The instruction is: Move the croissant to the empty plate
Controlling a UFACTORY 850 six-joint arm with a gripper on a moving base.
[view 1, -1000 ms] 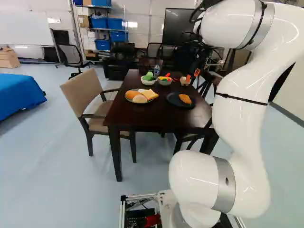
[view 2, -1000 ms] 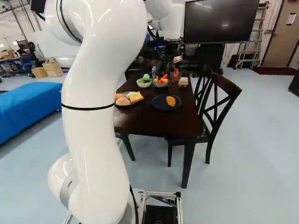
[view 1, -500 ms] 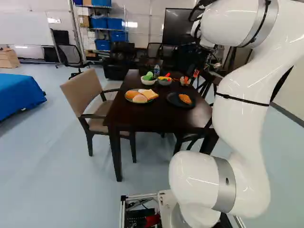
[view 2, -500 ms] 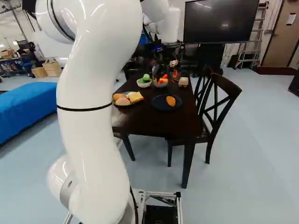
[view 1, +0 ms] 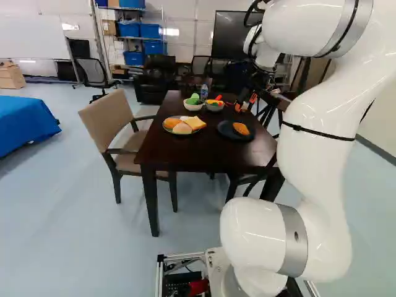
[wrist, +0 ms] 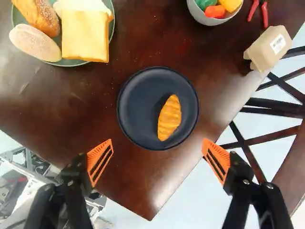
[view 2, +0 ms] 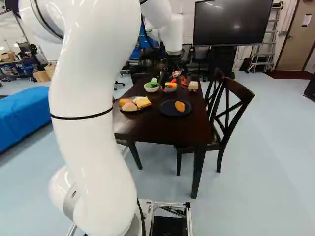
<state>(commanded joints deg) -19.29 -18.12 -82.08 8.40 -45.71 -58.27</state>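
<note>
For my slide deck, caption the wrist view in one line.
The open pincer above the table, a croissant on the dark plate ahead.

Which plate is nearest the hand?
The dark plate, holding only the croissant; the green plate, with several breads on it, lies farther off.

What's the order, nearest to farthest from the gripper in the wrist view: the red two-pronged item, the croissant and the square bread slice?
1. Croissant, just ahead of the gripper, on the dark plate.
2. Square bread slice, farther ahead, on the green plate.
3. Red two-pronged item, farthest, beside the gray bowl.
</note>
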